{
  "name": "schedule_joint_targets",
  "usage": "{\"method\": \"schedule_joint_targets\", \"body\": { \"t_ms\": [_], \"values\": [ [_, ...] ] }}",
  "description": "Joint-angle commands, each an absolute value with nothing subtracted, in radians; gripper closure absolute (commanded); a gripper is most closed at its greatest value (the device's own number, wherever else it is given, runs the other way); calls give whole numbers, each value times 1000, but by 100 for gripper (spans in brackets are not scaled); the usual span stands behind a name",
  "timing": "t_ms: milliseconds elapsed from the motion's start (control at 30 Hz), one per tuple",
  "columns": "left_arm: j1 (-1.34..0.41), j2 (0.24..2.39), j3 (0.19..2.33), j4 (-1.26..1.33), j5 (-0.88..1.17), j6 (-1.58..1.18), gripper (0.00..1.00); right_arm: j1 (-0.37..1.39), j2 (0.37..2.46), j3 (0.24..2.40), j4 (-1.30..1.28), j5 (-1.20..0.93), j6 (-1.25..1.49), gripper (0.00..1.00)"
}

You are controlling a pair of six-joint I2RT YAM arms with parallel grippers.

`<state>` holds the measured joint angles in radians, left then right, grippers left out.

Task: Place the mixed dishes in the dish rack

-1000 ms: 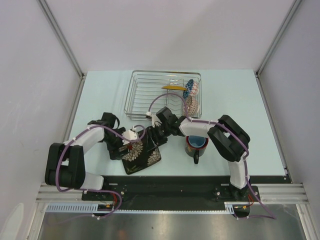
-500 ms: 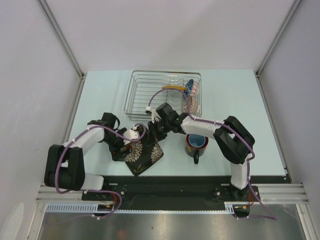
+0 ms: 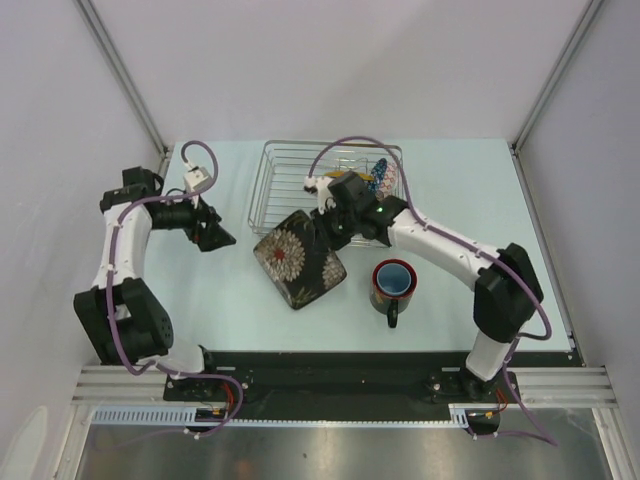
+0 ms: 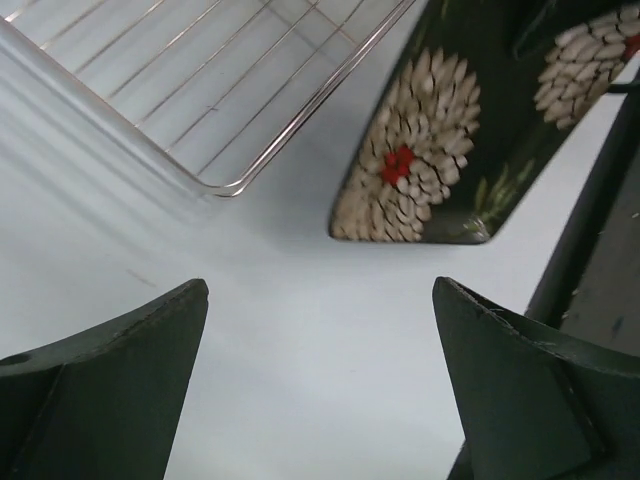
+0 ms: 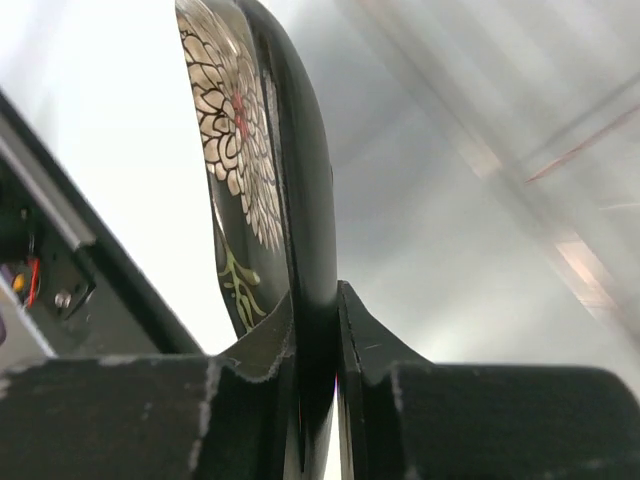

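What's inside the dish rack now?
The dish rack holds a yellow plate and two patterned bowls at its right end, partly covered by the right arm; its left half shows only wire.

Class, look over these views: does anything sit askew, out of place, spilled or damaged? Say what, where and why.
Only the square black floral plate stands out: it is held cornerwise just outside the dish rack, beside the mug, its rim pinched in the right claw. Nothing looks spilled or broken.
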<state>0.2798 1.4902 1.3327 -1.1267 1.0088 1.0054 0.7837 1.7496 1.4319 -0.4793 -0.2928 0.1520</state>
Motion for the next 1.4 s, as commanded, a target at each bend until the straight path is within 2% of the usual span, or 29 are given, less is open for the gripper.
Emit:
{"method": "schedule_joint_targets", "body": {
  "t_ms": [0,33,100,133,233,533,667,800,1000,1100,1167,1233,1367],
  "values": [
    [268,1456,1229,-798,1151,717,0,724,1583,1640,-474,-212,46,100],
    [259,1439,1195,-705,1102,584,0,715,1565,1667,-468,-197,35,100],
    [187,1388,1102,-465,998,500,0,672,1534,1701,-451,-152,25,100],
    [157,1382,1079,-398,895,444,0,652,1531,1722,-454,-147,26,100],
    [92,1422,1066,-248,824,323,0,597,1534,1795,-456,-123,25,100],
    [68,1633,1250,-144,692,184,0,529,1546,1851,-445,-83,3,100],
    [41,1689,1270,-80,504,164,0,514,1554,1859,-437,-75,-23,100],
    [11,1759,1299,-90,421,163,0,511,1581,1904,-448,-41,-75,100],
    [-51,1825,1316,-155,434,193,0,506,1646,1979,-468,-2,-188,100],
    [-67,1847,1312,-195,440,209,0,552,1623,1893,-385,103,-311,100],
    [-72,1851,1315,-238,463,215,0,590,1588,1765,-241,206,-509,100],
    [-74,1847,1309,-258,482,222,0,630,1588,1730,-164,251,-659,100],
    [-77,1830,1292,-302,521,262,0,650,1626,1738,-196,268,-790,100]
  ]
}}
